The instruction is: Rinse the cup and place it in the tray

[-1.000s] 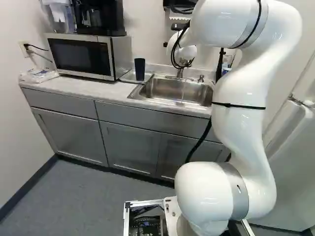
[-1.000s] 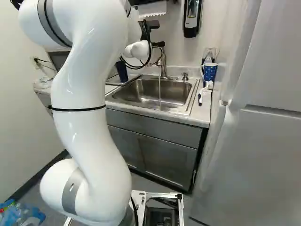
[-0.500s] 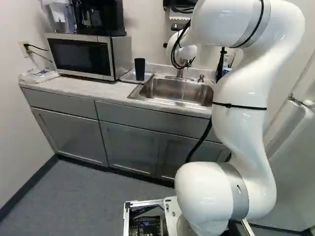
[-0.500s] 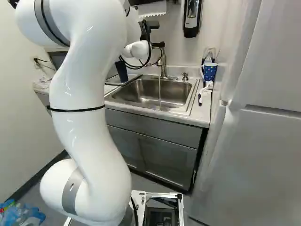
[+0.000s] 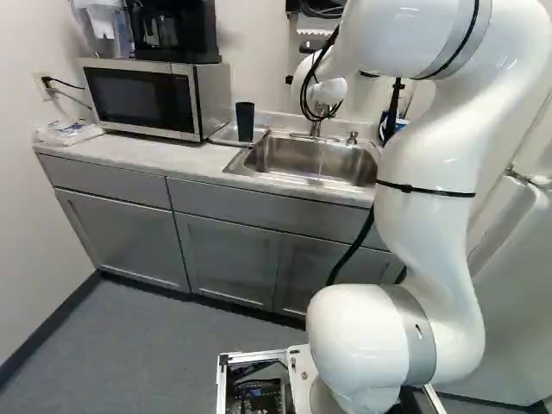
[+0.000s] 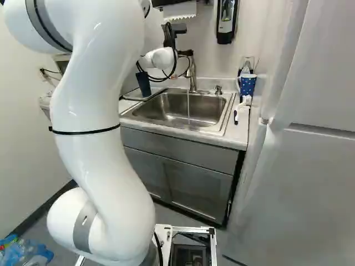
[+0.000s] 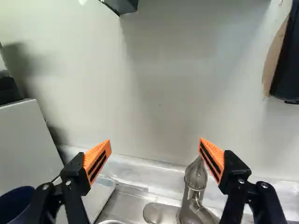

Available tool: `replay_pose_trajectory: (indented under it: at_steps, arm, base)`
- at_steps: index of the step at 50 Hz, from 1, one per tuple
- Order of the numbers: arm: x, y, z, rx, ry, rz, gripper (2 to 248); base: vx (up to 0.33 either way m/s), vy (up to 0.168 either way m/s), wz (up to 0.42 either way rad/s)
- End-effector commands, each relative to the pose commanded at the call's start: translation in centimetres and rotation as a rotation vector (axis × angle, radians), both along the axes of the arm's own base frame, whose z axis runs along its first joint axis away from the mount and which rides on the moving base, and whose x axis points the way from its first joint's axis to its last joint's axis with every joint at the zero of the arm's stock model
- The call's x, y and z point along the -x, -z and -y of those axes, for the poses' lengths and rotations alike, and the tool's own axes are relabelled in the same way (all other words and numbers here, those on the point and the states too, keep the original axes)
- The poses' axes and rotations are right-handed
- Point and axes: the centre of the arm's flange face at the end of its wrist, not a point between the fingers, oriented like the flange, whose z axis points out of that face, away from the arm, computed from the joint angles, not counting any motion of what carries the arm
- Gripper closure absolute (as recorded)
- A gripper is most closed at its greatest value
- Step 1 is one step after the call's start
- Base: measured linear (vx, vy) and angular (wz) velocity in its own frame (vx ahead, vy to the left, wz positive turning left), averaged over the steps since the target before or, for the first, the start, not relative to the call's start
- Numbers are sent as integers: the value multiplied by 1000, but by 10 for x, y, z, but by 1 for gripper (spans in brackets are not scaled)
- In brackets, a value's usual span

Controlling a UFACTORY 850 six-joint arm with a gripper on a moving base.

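In the right base view my gripper [image 6: 186,52] is mostly hidden behind the white wrist, in front of the faucet. In the wrist view the gripper [image 7: 155,151] stands wide open with nothing between its orange pads. The dark blue cup [image 5: 245,122] stands upright at the tray [image 5: 222,134], left of the sink. Part of the cup [image 7: 16,203] shows beside one finger in the wrist view, outside the gap, and the tray [image 7: 99,196] lies near that same finger. A thin stream of water runs from the faucet [image 6: 192,77] into the sink [image 6: 177,108].
A microwave [image 5: 142,99] with a coffee maker on top stands left of the tray. The wall lies close ahead of the fingers. A soap dispenser [image 6: 226,21] hangs on the wall. A blue dotted cup [image 6: 247,84] and a brush [image 6: 237,112] are right of the sink; a fridge stands beyond.
The upper arm has swung slightly, rightward in the left base view and leftward in the right one, and the wrist has shifted a little. Base and cup have stayed in place.
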Motion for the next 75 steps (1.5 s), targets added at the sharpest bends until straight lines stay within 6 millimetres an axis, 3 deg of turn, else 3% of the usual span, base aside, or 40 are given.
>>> replay_pose_trajectory:
  at_steps: [37, 60, 75]
  arm:
    - [31, 3, 0, -6, 7, -78, 3]
    - [31, 3, 0, -6, 8, -80, 3]
    - [32, -10, 0, -3, 8, -56, 3]
  base:
    - [0, 0, 0]
    - [0, 0, 0]
    - [0, 0, 0]
